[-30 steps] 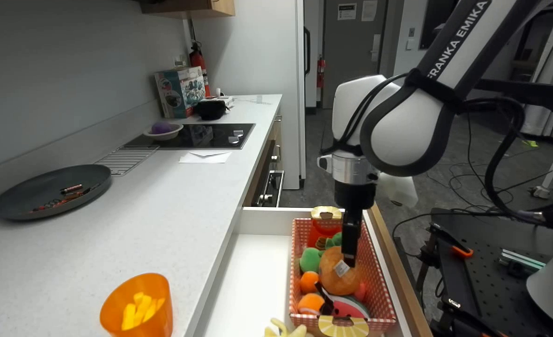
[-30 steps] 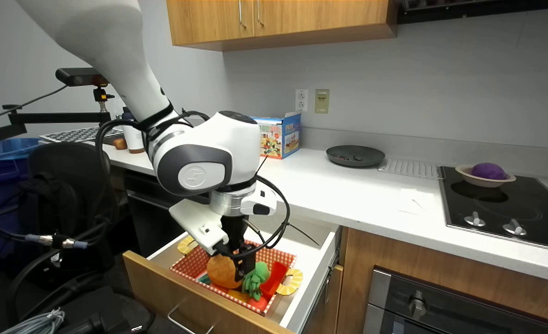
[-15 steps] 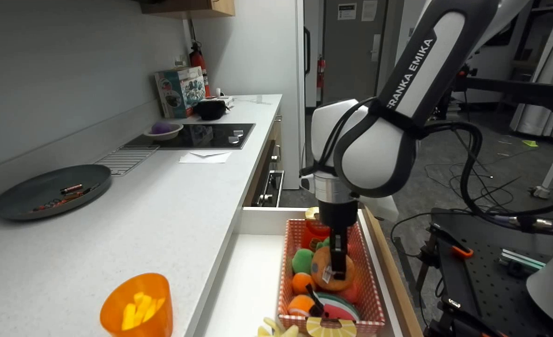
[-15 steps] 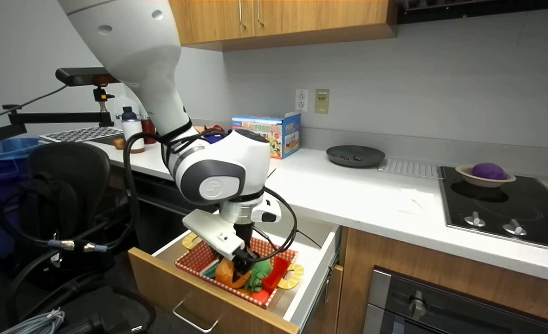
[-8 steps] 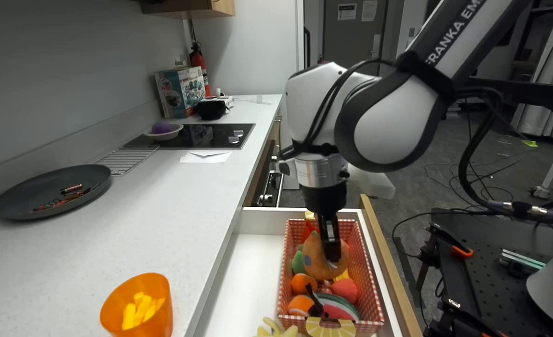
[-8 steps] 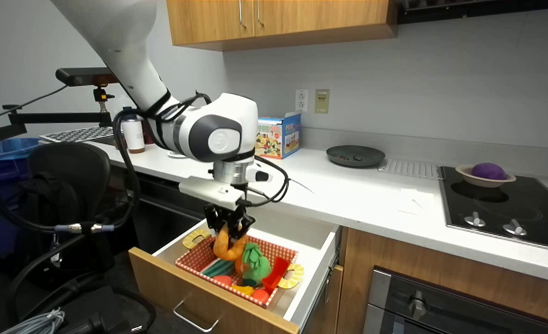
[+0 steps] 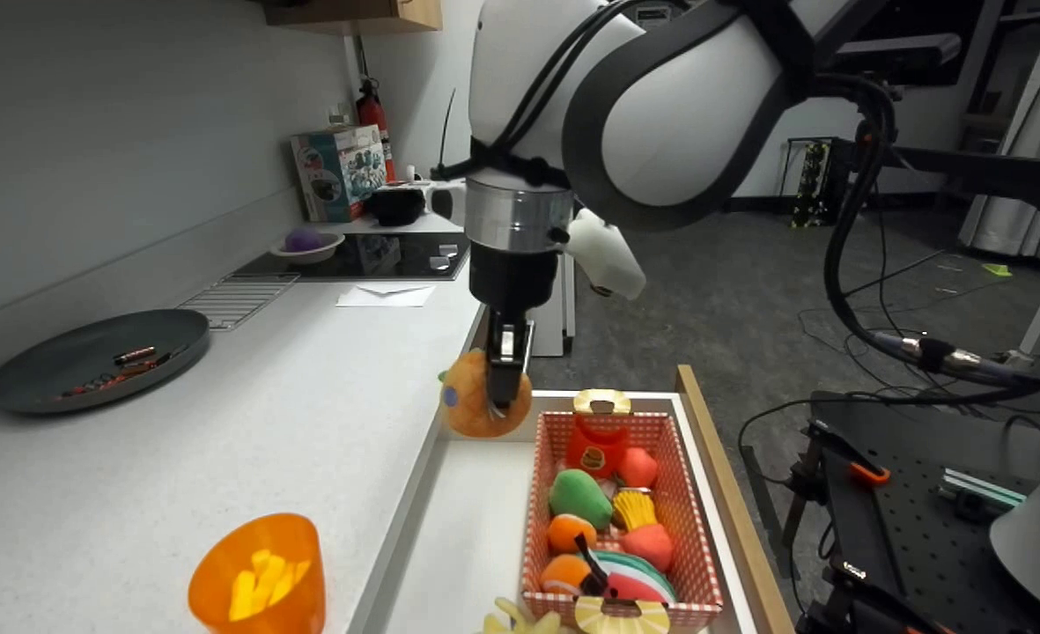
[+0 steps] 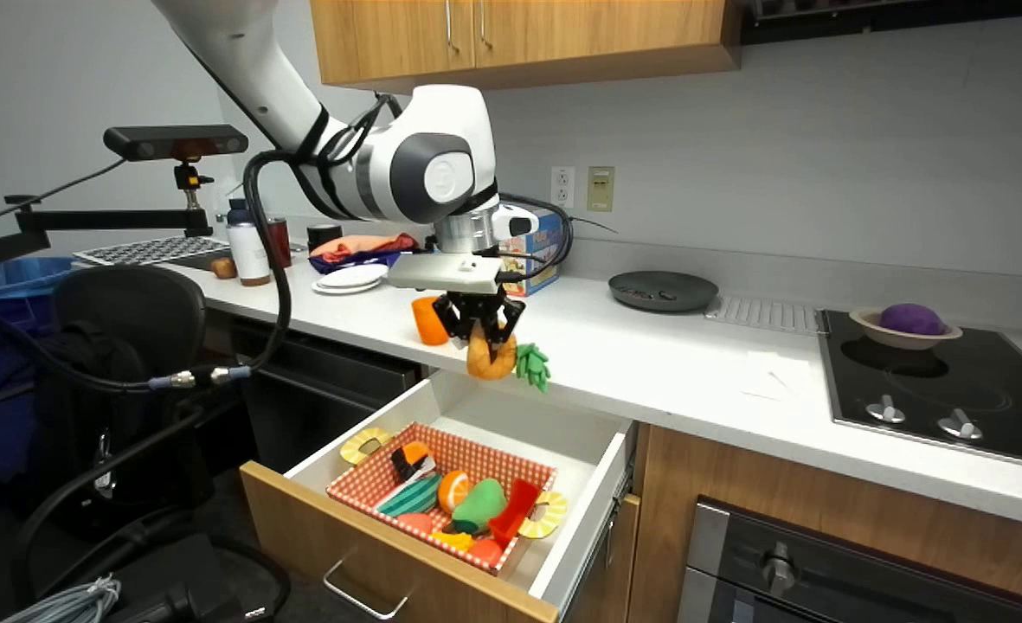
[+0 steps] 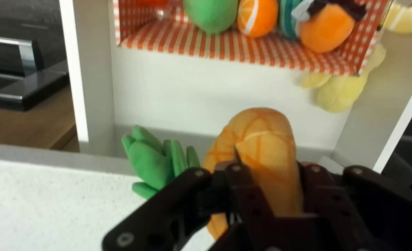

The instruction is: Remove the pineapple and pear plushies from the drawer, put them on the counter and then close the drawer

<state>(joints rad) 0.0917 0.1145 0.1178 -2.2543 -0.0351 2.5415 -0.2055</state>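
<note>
The tool is pinching the pineapple, which is hanging near the desk. In an exterior view, the pear is lying at six o'clock from it, inside the basket in the open drawer. In an exterior view, a carton at the basket's eleven o'clock is showing a burger picture; print on the box is looking illegible.

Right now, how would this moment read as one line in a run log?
gripper: shut on pineapple plushie, held in the air near the counter; pear plushie: in checkered basket; drawer: open
</note>
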